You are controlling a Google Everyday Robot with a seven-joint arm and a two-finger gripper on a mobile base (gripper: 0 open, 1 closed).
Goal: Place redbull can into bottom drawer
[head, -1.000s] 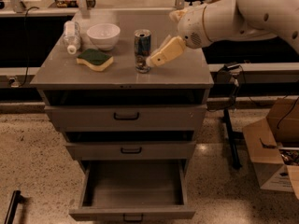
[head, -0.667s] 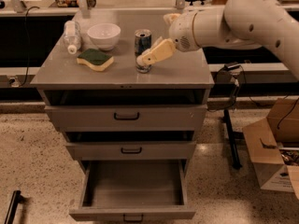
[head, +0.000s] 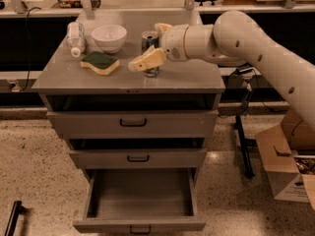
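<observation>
Three drawers front the grey metal cabinet (head: 123, 81) at the centre of the frame. The top drawer (head: 133, 123) and middle drawer (head: 138, 158) are pushed nearly shut, while the bottom drawer (head: 140, 195) at the lower centre is pulled well out, its wide tray showing bare and its small dark handle at the very bottom edge. On the cabinet's flat top, just right of centre, the redbull can (head: 151, 72) stands upright, its silver lid facing up. The gripper (head: 144, 46) is at the can, reaching in from the right. Its fingers are spread apart, one cream finger (head: 147, 60) crossing low in front of the can and the other (head: 162, 27) showing behind the can's top, so the can sits between them with its base on the cabinet top. Whether either finger touches the can cannot be told. The thick white arm (head: 256, 41) runs from the gripper's wrist up and then down along the right side of the frame. Left of the can, a white bowl (head: 109, 37) sits near the back. A clear plastic bottle (head: 75, 38) lies on its side just left of the bowl. A yellow sponge (head: 100, 63) with a green top rests in front of the bowl. At the lower right, a cardboard box (head: 288, 161) stands on the speckled floor (head: 34, 171).
</observation>
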